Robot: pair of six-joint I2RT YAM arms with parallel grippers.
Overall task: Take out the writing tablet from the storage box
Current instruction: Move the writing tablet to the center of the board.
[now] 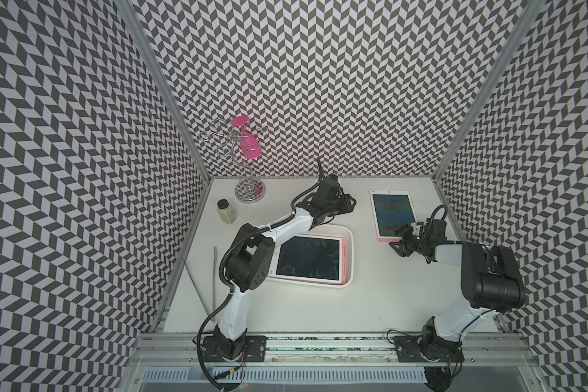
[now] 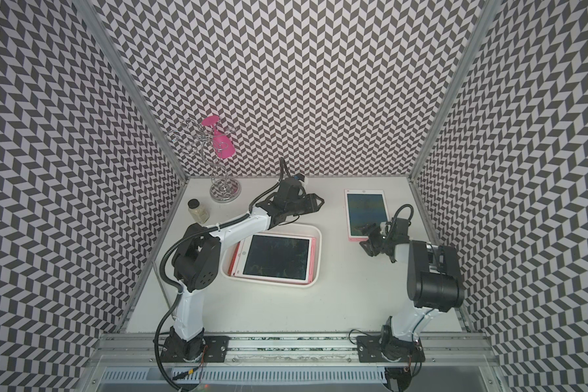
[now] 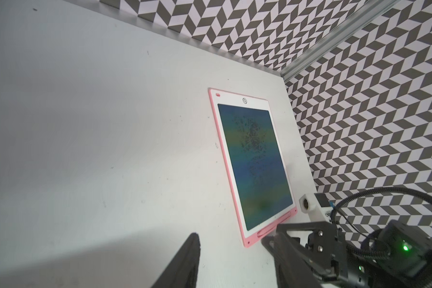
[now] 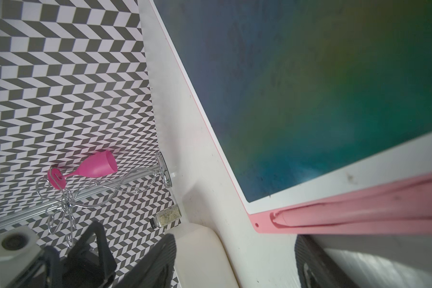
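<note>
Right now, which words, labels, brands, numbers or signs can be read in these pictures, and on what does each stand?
No word or number is readable.
Unboxed tablet: a round ring sign on its white border; a red mark at one corner, too small to read.
Tablet in the storage box: faint scribbles, not legible.
Jar: no label shows.

There was one storage box (image 1: pixel 349 258), one wire stand (image 1: pixel 249 193), one pink goblet (image 1: pixel 248 144), one small jar (image 1: pixel 226 212) and two thin rods (image 1: pixel 214 278). One loose tablet (image 1: pixel 392 213) lay outside it; the stacked tablets (image 2: pixel 275 256) inside numbered at least two, the exact tally hidden under the top one
</note>
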